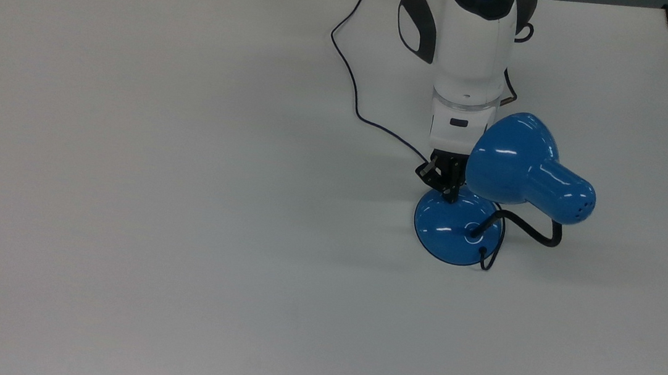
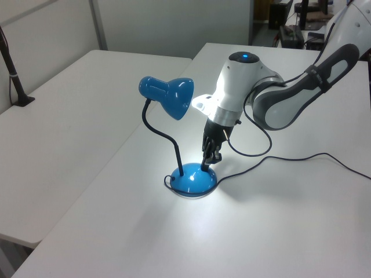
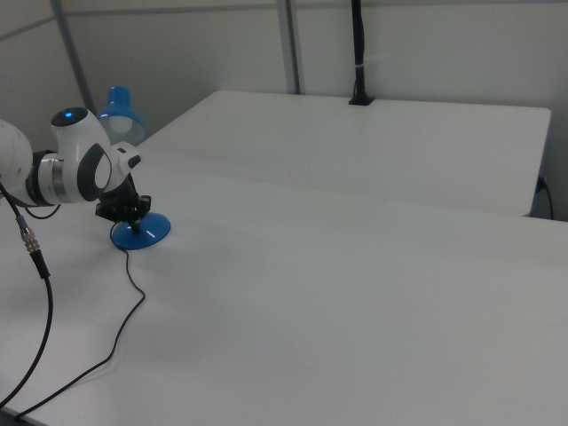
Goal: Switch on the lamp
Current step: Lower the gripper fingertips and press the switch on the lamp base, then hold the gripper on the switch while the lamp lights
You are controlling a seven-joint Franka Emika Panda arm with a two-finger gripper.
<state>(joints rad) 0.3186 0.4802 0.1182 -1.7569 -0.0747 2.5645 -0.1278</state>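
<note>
The blue lamp stands at the top view's right, with its bell shade (image 1: pixel 511 156) over the round base (image 1: pixel 456 234) on a black bent gooseneck (image 1: pixel 531 231). In the left view the shade (image 2: pixel 173 96) throws a bright patch onto the base (image 2: pixel 191 183) and the table around it. My gripper (image 1: pixel 450 195) points down with its fingers shut, their tips resting on the base's upper rim where the switch sits, hidden under them. The left view shows the gripper (image 2: pixel 205 166) touching the base, and the right view shows the gripper (image 3: pixel 133 216) over the base (image 3: pixel 144 233).
The lamp's thin dark cord (image 1: pixel 350 80) loops across the white table (image 1: pixel 183 209) toward the arm's foot. A second white table (image 2: pixel 75 98) stands alongside, with a black post (image 3: pixel 359 53) clamped at its far edge.
</note>
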